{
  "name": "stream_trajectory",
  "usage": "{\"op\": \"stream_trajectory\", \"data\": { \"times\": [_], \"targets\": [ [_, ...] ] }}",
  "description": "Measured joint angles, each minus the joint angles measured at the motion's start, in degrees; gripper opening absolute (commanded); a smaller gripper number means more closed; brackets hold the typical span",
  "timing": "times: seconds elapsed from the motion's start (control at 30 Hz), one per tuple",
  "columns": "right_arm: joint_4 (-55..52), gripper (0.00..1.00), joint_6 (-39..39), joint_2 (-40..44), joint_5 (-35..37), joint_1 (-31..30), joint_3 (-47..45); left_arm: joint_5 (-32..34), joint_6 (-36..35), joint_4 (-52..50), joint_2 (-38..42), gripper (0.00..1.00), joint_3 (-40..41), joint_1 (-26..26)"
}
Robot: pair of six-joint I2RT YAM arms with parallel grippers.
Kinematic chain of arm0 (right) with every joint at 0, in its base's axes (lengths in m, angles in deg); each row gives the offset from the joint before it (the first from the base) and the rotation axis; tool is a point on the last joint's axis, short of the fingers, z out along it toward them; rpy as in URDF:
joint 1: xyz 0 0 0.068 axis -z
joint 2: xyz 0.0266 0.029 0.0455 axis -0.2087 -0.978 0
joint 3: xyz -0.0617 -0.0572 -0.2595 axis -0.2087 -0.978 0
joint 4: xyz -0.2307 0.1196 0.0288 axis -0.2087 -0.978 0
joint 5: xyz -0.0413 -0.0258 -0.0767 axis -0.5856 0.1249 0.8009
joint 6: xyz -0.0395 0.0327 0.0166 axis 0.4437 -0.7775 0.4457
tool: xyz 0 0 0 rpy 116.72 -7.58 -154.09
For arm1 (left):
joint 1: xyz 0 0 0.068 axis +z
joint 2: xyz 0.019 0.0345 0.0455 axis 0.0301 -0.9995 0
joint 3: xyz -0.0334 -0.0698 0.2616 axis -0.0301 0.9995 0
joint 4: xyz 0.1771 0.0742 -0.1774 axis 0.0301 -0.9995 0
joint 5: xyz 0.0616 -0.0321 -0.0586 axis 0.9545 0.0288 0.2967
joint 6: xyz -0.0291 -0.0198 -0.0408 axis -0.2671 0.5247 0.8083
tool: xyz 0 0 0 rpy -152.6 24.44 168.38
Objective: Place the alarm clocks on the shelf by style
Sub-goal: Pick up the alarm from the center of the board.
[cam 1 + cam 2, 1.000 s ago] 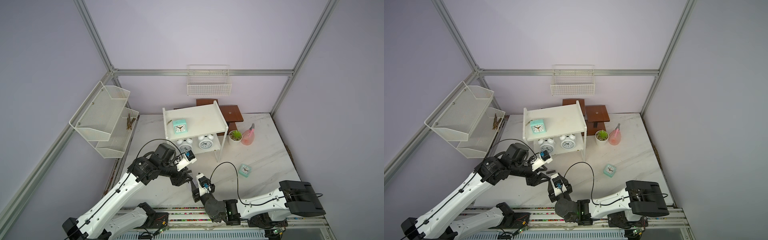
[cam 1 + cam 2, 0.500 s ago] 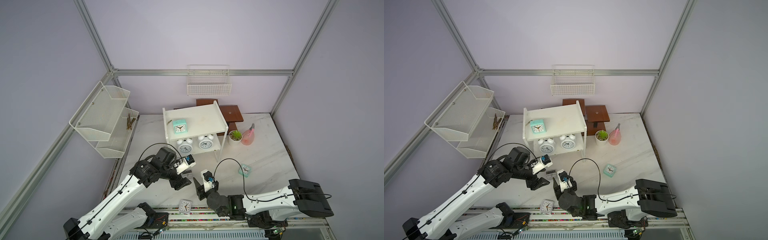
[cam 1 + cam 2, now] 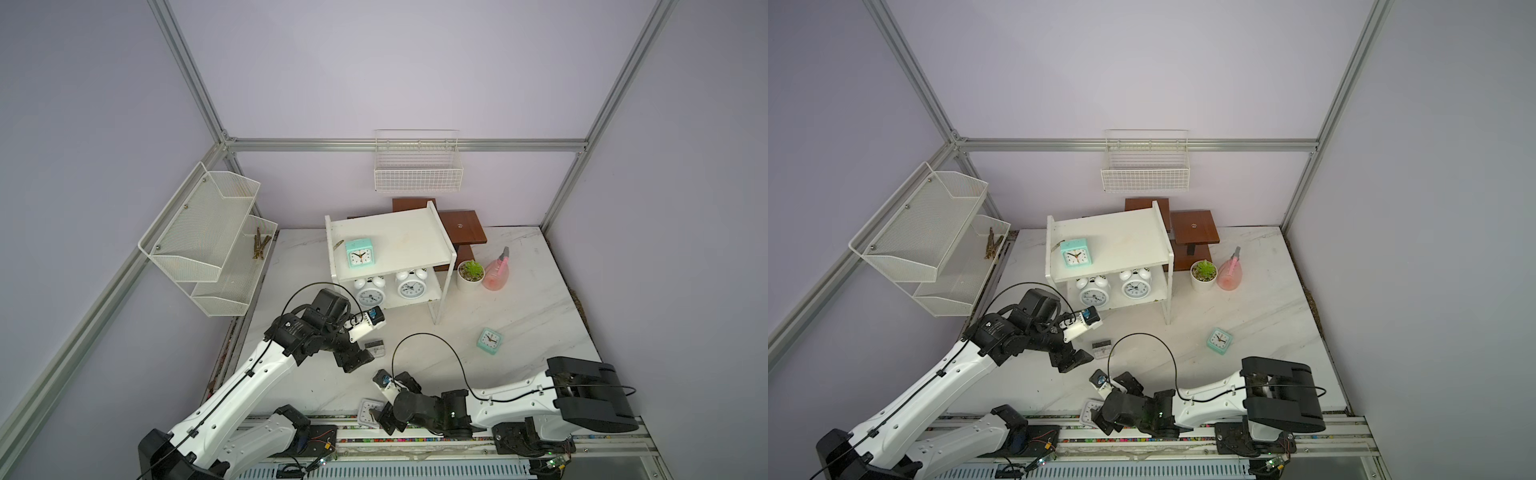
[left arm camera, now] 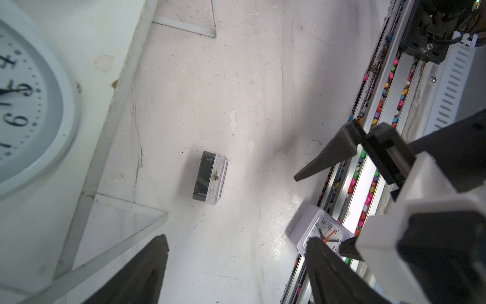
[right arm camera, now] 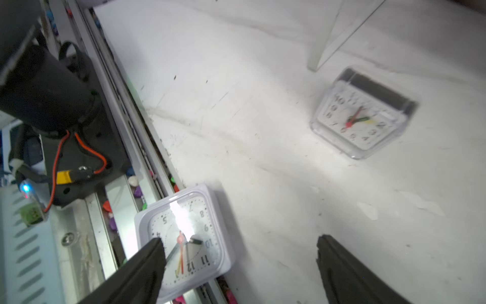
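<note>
the white square clock point(image 5: 184, 237) lies face up at the front edge of the counter point(image 5: 263, 79), partly over the rail point(image 5: 102, 223), gripped by nothing; the right tool point(image 5: 239, 240) hangs over it, jaws wide apart. the dark-framed clock point(image 4: 210, 181) sits free beneath the left tool point(image 4: 236, 238), also spread and empty; the shelf point(image 3: 395, 232) holds both twin-bell clocks point(image 3: 370, 291) below and one mint clock point(image 3: 360, 253) on top, so squares likely go up there.

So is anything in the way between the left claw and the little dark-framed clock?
Nothing visible. The small dark-framed square clock sits on the white marble table, only bare tabletop between it and the open left claw.
</note>
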Motion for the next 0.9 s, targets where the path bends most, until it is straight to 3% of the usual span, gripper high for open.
{"op": "stream_trajectory", "data": {
  "times": [0.43, 0.9],
  "targets": [
    [-2.3, 0.93, 4.1, -9.0, -4.3, 0.0, 6.6, -2.1, 0.0, -0.2, 4.2, 0.87, 0.5, 1.9],
    [-5.2, 0.57, 4.2, -6.7, -2.7, -0.3, 6.1, -3.8, 0.2, 0.0, 3.9, 0.87, 2.2, 2.2]
  ]
}}
